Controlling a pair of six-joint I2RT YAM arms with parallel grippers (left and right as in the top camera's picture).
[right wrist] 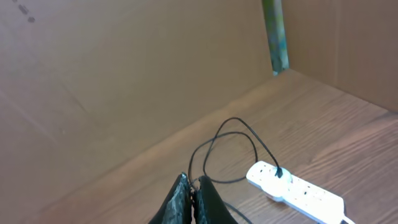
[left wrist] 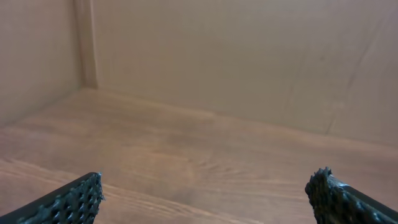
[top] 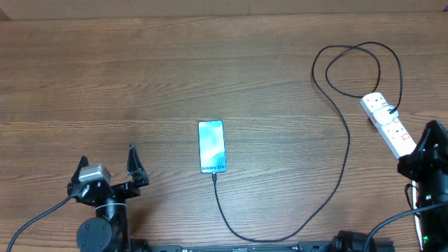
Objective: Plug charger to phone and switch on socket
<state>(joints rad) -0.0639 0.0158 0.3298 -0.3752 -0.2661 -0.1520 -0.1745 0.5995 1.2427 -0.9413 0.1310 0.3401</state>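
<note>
The phone [top: 211, 146] lies flat at the table's middle, its light blue screen up. The charger, a thin black cable [top: 343, 168], runs from the phone's near end, curves right and loops up to the socket [top: 388, 122], a white power strip at the right. Its white plug sits in the strip's far outlet [right wrist: 280, 173]. My right gripper [top: 432, 129] hovers just right of the strip; in the right wrist view its fingers [right wrist: 194, 183] are pressed together with nothing between them, and the strip [right wrist: 298, 190] lies ahead on the right. My left gripper [top: 108, 162] is open and empty at the front left [left wrist: 205, 186].
Brown cardboard walls [left wrist: 236, 56] enclose the wooden table [top: 105, 77] on the far side and the sides. The cable's loop [right wrist: 230, 146] lies on the wood beyond the strip.
</note>
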